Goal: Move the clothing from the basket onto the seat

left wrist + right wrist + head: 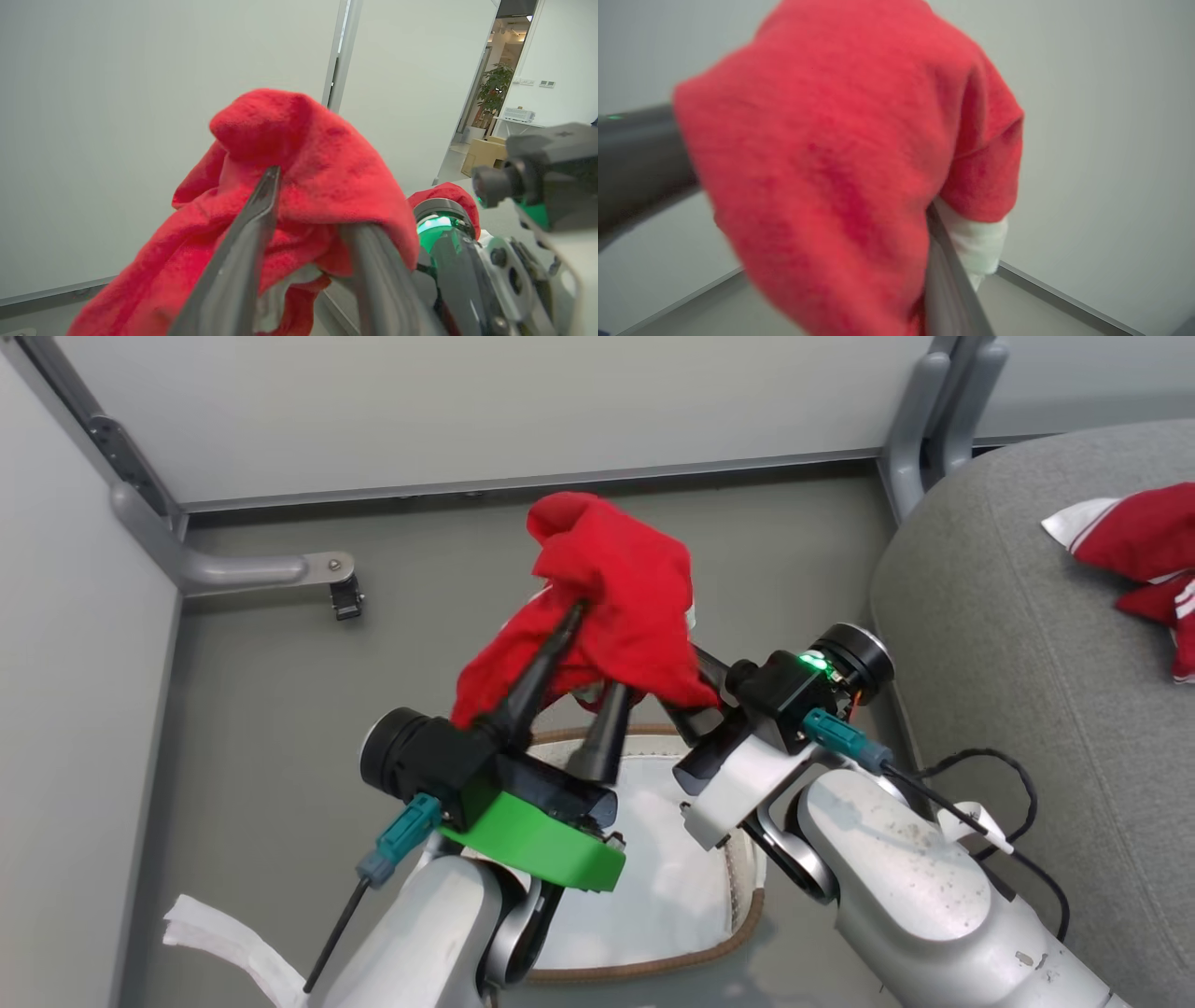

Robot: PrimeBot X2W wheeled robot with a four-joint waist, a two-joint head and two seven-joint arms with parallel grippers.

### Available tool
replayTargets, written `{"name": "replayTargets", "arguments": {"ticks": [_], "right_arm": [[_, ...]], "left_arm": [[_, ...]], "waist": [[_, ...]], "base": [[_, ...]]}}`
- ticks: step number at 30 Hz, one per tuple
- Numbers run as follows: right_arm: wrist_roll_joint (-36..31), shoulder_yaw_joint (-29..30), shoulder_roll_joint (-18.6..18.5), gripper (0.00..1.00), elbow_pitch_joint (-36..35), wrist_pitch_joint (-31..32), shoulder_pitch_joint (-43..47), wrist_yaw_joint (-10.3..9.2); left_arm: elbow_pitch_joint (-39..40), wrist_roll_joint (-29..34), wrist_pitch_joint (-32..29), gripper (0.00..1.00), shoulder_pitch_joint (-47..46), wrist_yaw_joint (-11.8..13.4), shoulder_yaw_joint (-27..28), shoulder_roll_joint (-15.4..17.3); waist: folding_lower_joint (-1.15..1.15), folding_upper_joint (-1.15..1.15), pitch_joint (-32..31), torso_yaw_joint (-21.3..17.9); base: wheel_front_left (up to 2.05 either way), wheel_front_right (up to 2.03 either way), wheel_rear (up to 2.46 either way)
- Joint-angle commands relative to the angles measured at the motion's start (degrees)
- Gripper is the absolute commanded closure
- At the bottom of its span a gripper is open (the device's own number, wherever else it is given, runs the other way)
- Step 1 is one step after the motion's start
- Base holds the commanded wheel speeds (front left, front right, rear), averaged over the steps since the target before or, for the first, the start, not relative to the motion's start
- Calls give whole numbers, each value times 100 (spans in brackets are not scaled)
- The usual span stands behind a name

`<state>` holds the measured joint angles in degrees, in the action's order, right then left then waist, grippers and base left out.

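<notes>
Presently the clothing (611,588), a red garment, is held bunched in the air above the basket (644,973), between the two arms and well left of the seat (1008,691). The left claw (597,649) is seen with its fingers somewhat apart and a thick wad of cloth between them, and it is judged to be letting go of the garment. The right claw (695,695) is buried under the cloth, and whether it grips or merely props the fabric cannot be told.

The step in hand is judged to be the handover from the left claw to the right. It would be done best with the left claw opened clear before the right carries the cloth off alone, so that the cloth is neither stretched nor let slip. The bundle should be held high enough that the seat's rounded edge is cleared. Release is best delayed until the cloth rests on the cushion, near the second red garment (1144,537) lying at the far right.

The fabric looks soft and fleecy, deep red, and is folded into a rounded peak. A loose lobe hangs to the near left, and white trim (976,242) shows beneath. A white liner (653,868) is seen in the basket.
</notes>
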<state>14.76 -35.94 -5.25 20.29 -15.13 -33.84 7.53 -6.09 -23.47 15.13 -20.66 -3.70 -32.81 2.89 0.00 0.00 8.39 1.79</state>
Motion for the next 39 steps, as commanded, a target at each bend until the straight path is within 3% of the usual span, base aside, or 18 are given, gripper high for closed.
{"name": "replayTargets", "arguments": {"ticks": [1, 5, 17, 25, 33, 39], "right_arm": [[48, 38, -9, 100, -6, -2, 27, -8], [105, 215, -12, 100, -58, -2, 130, -7], [149, 1100, -100, 100, -250, -2, 407, -7], [192, 1527, -80, 100, -372, -2, 649, -8], [245, 2058, -59, 100, -435, -2, 660, -8], [177, 2671, -484, 100, -303, -3, 109, -8]], "left_arm": [[-22, 68, 2, 0, -28, 7, 38, 8], [-120, 185, 1, 0, -45, -50, 78, 10], [-451, 411, 0, 0, -189, -235, 210, 15], [-613, 510, 0, 0, -289, -314, 215, 17], [-759, 651, 0, 0, -413, -353, 223, 20], [-914, 785, 0, 0, -659, -375, 98, 30]], "waist": [[0, 0, 13, -115], [0, 0, 81, -435], [0, 0, 387, -1916], [0, 0, 549, -2623], [0, 0, 913, -3115], [0, 0, 1416, -3134]], "base": [[0, 0, 0], [0, 0, 0], [0, 0, 0], [0, 0, 0], [0, 0, 0], [0, 0, 0]]}}
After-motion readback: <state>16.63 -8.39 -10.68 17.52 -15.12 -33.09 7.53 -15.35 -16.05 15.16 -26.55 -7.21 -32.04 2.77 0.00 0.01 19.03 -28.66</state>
